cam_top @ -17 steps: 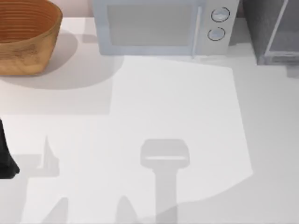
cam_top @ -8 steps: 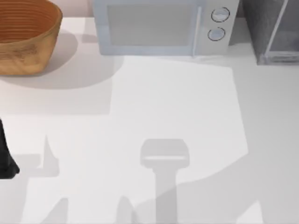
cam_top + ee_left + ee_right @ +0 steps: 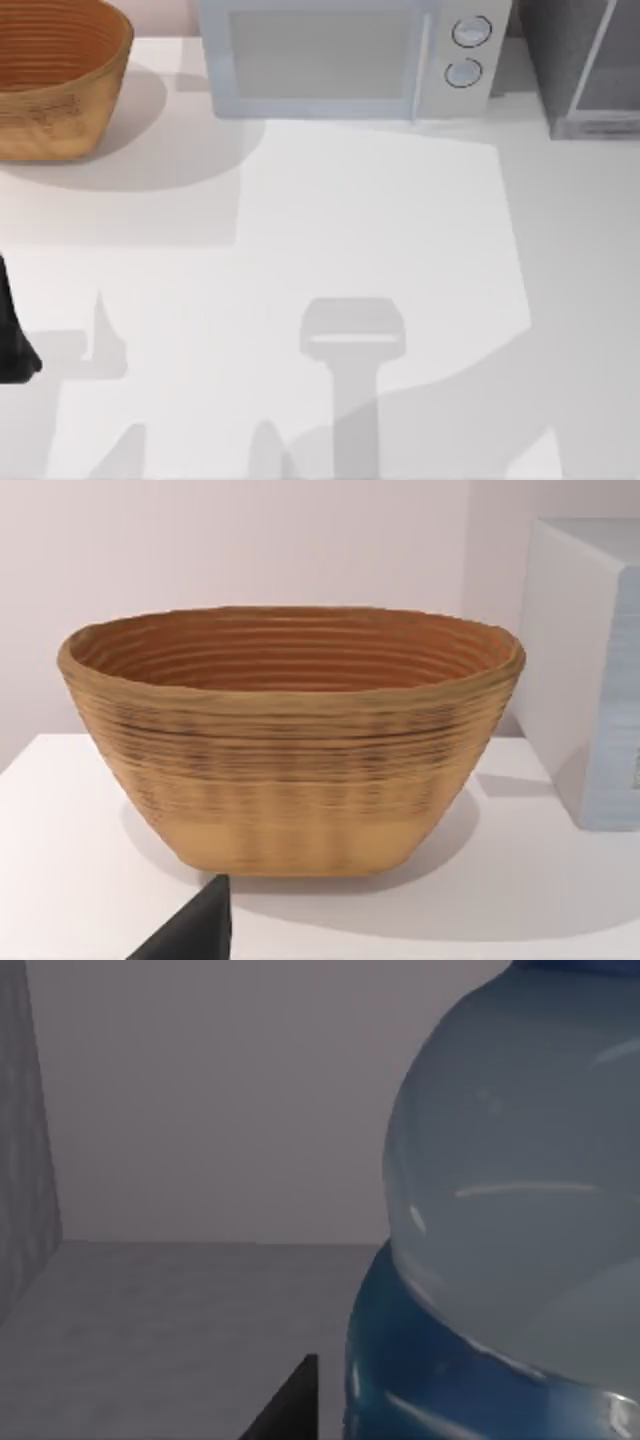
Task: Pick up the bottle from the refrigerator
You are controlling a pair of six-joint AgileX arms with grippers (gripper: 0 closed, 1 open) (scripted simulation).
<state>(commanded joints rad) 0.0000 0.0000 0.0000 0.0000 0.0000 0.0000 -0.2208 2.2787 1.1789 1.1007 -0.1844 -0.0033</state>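
In the last second a broad shadow has spread over the table (image 3: 560, 300) at its right side, so I judge that the right arm has advanced. The right gripper (image 3: 292, 1408) is inside the refrigerator (image 3: 578, 62), and the bottle (image 3: 505, 1210) stands just beside it, not yet held. I cannot tell if the gripper is wide or narrow. The left arm (image 3: 12, 340) is parked at the table's left edge.

A woven brown basket (image 3: 50, 75) sits at the far left corner of a white tabletop (image 3: 380, 250), its ribbed inside bare. Just to its right, against the back wall, stands a pale blue-grey microwave (image 3: 345, 55) with two round knobs (image 3: 467, 50) stacked beside its door. Soft grey shadows fall across the near half of the tabletop.
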